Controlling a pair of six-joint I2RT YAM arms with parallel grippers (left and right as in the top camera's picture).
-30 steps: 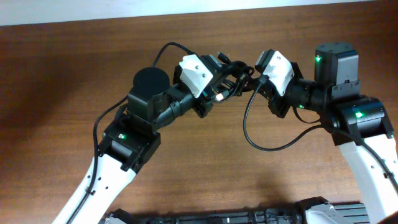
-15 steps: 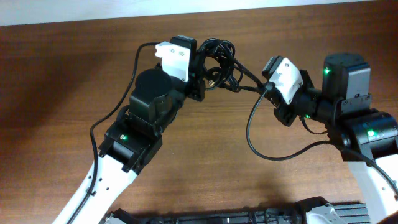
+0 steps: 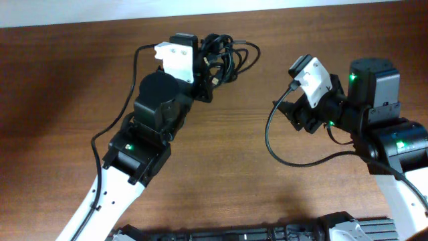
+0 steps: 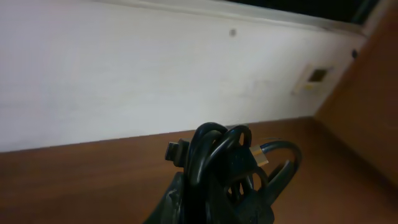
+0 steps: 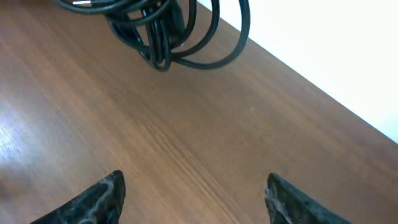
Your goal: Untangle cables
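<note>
Count: 1 cable bundle (image 3: 224, 57), far centre, strand count unreadable. 2 grippers: left gripper (image 3: 206, 65), right gripper (image 5: 194, 182). 1 table (image 3: 60, 100).

Lab-type room: wooden table (image 3: 53, 100), plain white wall (image 4: 124, 74).

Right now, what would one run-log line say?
left gripper: shut on cables | right gripper: open, empty | cables: looped together

The left end effector (image 3: 206, 65) is clamped tight, arm stretched forward, while the right end effector (image 5: 194, 180) gapes wide.
</note>
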